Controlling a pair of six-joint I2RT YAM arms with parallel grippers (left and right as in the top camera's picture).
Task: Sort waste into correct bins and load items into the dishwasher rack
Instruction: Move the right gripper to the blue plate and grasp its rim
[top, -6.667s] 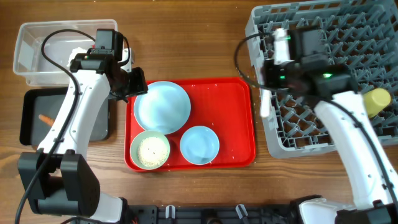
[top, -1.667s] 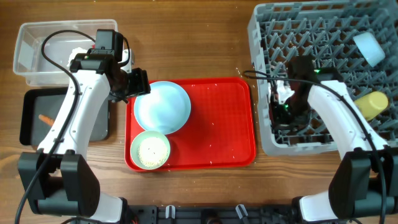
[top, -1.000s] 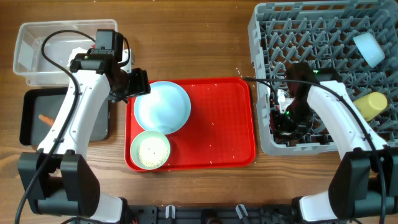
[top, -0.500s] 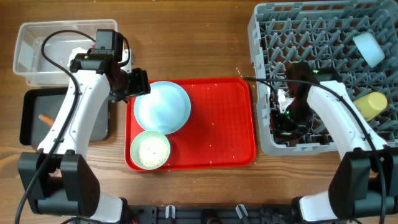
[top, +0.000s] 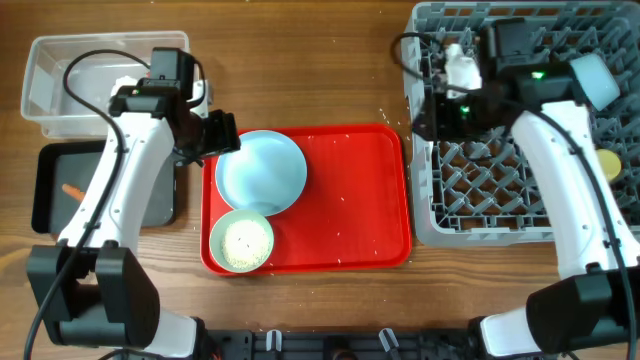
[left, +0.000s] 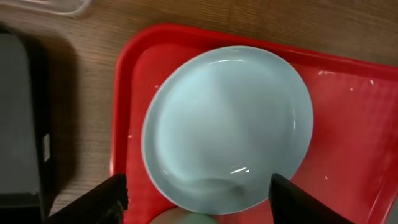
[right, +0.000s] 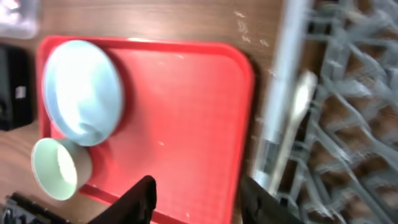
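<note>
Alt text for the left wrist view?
A light-blue plate lies empty on the red tray, the open left tool poised at the bottom edge, a finger either side. A black tray sits at left; a pale bowl peeks in below.

We are counting two bowls: a light-blue bowl (top: 596, 78) sitting in the one grey rack (top: 520, 205) at two o'clock, and a pale green bowl (top: 241, 240) on the one red tray (top: 350, 200) at six o'clock. We are seeing one light-blue plate (top: 260, 172), one yellow cup (top: 611, 165), half hidden, and one white spoon (right: 297, 102). We are finding two bins on the bench (top: 300, 60): one black tray (top: 50, 165) at nine o'clock and one clear tub (top: 60, 85) at ten o'clock. We are spotting one orange stick (top: 72, 190). The rice grains (top: 243, 240) are proving too many to count.
</note>
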